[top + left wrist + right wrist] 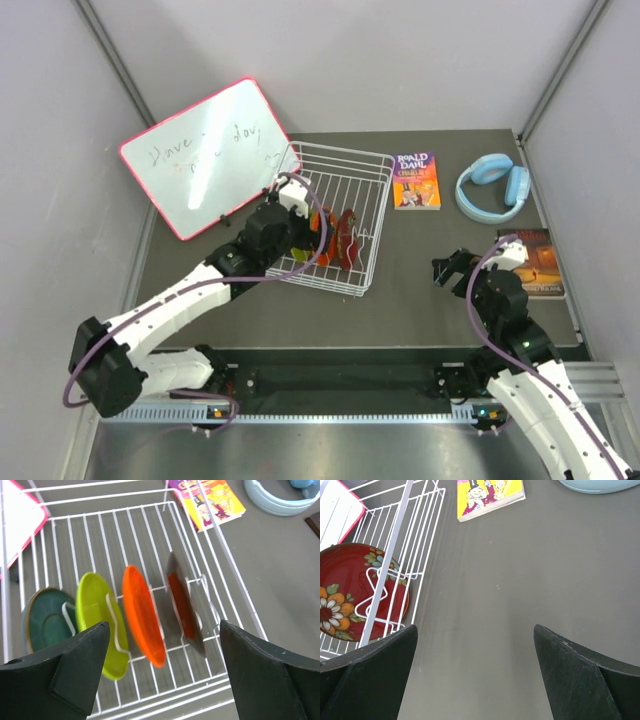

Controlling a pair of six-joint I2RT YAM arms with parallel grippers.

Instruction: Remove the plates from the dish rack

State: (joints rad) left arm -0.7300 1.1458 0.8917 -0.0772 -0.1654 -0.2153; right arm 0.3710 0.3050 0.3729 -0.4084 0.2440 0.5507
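Note:
The white wire dish rack (350, 180) stands mid-table. Four plates stand on edge in its dividers: dark teal (47, 620), lime green (97, 617), orange (142, 612) and dark red (182, 605). My left gripper (164, 627) is open and empty, hovering above the orange and red plates without touching them; in the top view it (305, 235) is over the rack's near half. My right gripper (475, 630) is open and empty over bare table right of the rack (427, 530), facing the flower-patterned red plate (350, 595). It also shows in the top view (450, 268).
A pink-framed whiteboard (205, 155) leans at the rack's left. A yellow-and-purple book (416, 180) and blue headphones (493, 185) lie at the back right. A dark book (535, 262) lies by the right arm. Bare table lies between rack and right gripper.

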